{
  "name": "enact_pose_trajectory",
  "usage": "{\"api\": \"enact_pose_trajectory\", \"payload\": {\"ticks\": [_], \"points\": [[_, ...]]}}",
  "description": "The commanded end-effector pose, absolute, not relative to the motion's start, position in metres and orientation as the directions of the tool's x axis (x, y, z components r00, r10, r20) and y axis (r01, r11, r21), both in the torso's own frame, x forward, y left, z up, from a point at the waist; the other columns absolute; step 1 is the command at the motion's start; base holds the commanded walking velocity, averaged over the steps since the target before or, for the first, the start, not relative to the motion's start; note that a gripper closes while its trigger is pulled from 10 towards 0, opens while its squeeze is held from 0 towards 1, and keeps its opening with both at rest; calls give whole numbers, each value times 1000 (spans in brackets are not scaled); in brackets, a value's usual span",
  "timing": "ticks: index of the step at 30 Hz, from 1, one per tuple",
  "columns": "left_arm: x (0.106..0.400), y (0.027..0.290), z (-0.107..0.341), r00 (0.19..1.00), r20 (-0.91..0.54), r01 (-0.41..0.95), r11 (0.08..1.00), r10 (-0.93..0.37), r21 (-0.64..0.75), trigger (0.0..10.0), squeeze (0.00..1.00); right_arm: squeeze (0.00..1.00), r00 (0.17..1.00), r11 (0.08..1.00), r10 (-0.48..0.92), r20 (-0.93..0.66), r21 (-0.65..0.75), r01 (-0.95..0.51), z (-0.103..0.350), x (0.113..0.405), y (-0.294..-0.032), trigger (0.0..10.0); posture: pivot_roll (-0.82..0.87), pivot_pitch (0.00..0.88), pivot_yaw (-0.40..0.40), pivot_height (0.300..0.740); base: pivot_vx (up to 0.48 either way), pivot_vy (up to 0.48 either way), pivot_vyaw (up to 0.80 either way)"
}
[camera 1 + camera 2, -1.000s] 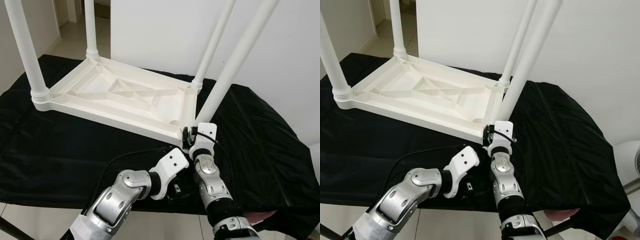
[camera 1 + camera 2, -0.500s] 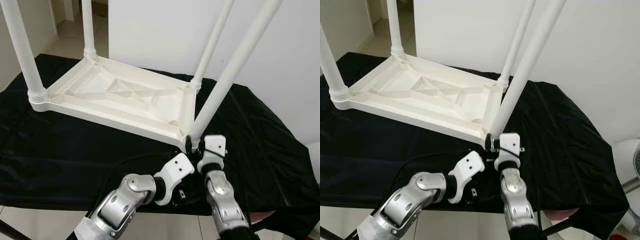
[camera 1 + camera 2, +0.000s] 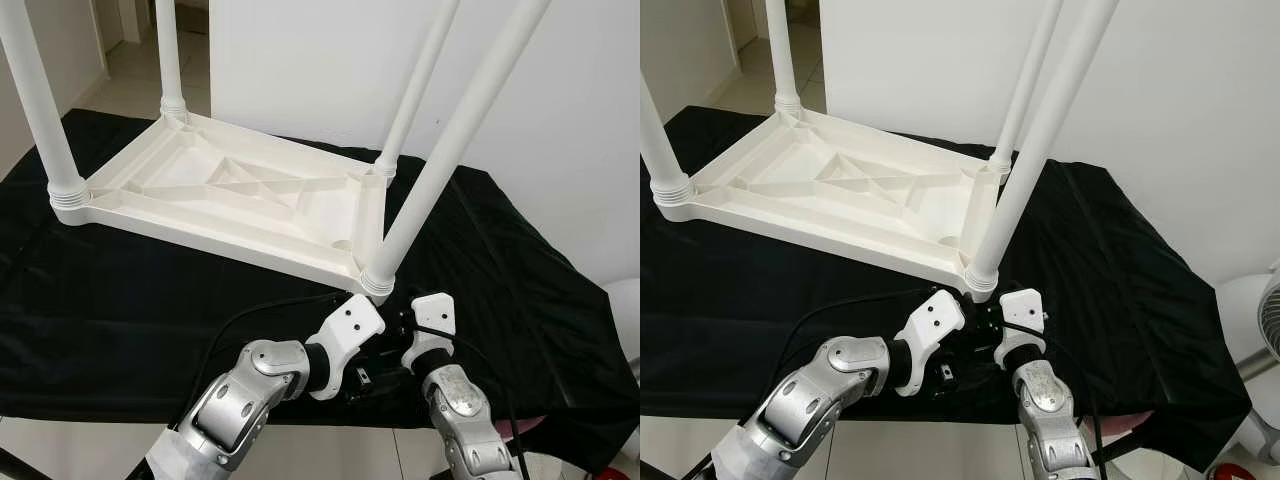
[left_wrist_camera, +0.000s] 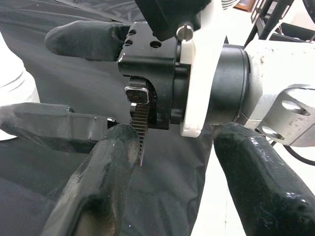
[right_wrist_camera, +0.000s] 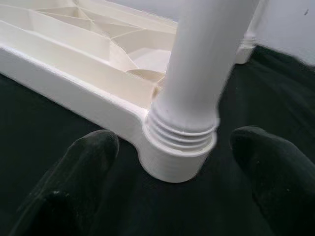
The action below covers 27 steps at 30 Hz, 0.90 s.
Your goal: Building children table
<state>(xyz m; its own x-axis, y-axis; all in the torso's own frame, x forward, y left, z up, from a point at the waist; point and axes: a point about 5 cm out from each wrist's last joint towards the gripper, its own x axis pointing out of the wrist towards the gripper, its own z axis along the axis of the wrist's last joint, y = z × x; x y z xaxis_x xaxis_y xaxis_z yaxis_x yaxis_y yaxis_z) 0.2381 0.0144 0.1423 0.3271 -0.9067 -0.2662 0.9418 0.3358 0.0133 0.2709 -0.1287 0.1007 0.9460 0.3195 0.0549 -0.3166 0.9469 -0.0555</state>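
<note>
The children's table top (image 3: 240,195) lies upside down on the black-draped table (image 3: 120,300), all four legs standing in their sockets. The near-right leg (image 3: 440,160) appears seated, its threads showing at the collar. Judged step: release after fitting; next, check tightness. The right gripper (image 5: 172,162) sits at that collar, jaws wide, holding nothing. The left gripper (image 4: 172,162), jaws wide, faces the right wrist near the table's front edge.

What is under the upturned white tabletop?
The tabletop lies flat on a black cloth that spreads past its edges. The cloth drapes over whatever supports it, so that surface is hidden. The tabletop's own top face, pressed against the cloth, cannot be seen either.
</note>
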Motion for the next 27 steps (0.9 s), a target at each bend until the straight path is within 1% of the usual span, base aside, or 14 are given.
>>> {"api": "enact_pose_trajectory", "payload": {"ticks": [1,8,17,18,19,20,21,22,23,24,26,27], "points": [[243,14,142,360,-276,931,360,-891,52,10000,0,0,861,866,501,88,-43,-499,111,274,-102,10000,32,0,-171,740,0,0,0],[246,17,144,377,-276,926,370,-884,80,10000,0,0,823,828,561,91,-53,-559,119,289,-101,10000,44,0,-178,740,0,0,0],[246,21,143,384,-281,923,374,-880,91,10000,0,0,809,813,582,85,-46,-580,118,287,-102,10000,46,0,-182,740,0,0,0],[247,33,140,399,-299,916,389,-867,95,10000,0,0,815,818,574,81,-36,-573,116,286,-105,10000,42,0,-184,740,0,0,0],[248,39,138,409,-308,911,400,-859,97,10000,0,0,818,821,570,79,-33,-570,115,285,-107,10000,42,0,-184,740,0,0,0],[248,39,138,409,-308,911,400,-859,97,10000,0,0,818,821,570,79,-33,-570,115,285,-107,10000,42,0,-184,740,0,0,0],[249,48,137,416,-321,908,409,-851,95,10000,0,0,818,822,570,77,-30,-569,114,284,-109,10000,40,0,-182,740,0,0,0],[249,48,137,416,-321,908,409,-851,95,10000,0,0,818,822,570,77,-30,-569,114,284,-109,10000,40,0,-182,740,0,0,0],[248,57,135,417,-333,907,410,-846,94,10000,0,0,815,818,575,75,-24,-575,113,282,-110,10000,38,0,-181,740,0,0,0],[247,60,135,418,-338,906,412,-843,94,10000,0,0,814,817,576,74,-22,-576,113,282,-111,10000,38,0,-181,740,0,0,0],[245,64,134,414,-345,908,410,-842,90,10000,0,0,813,816,577,72,-27,-577,113,281,-111,10000,37,0,-180,740,0,0,0],[241,67,132,395,-352,916,391,-849,84,10000,0,0,816,819,574,70,-28,-574,113,281,-113,10000,34,0,-180,740,0,0,0]]}}
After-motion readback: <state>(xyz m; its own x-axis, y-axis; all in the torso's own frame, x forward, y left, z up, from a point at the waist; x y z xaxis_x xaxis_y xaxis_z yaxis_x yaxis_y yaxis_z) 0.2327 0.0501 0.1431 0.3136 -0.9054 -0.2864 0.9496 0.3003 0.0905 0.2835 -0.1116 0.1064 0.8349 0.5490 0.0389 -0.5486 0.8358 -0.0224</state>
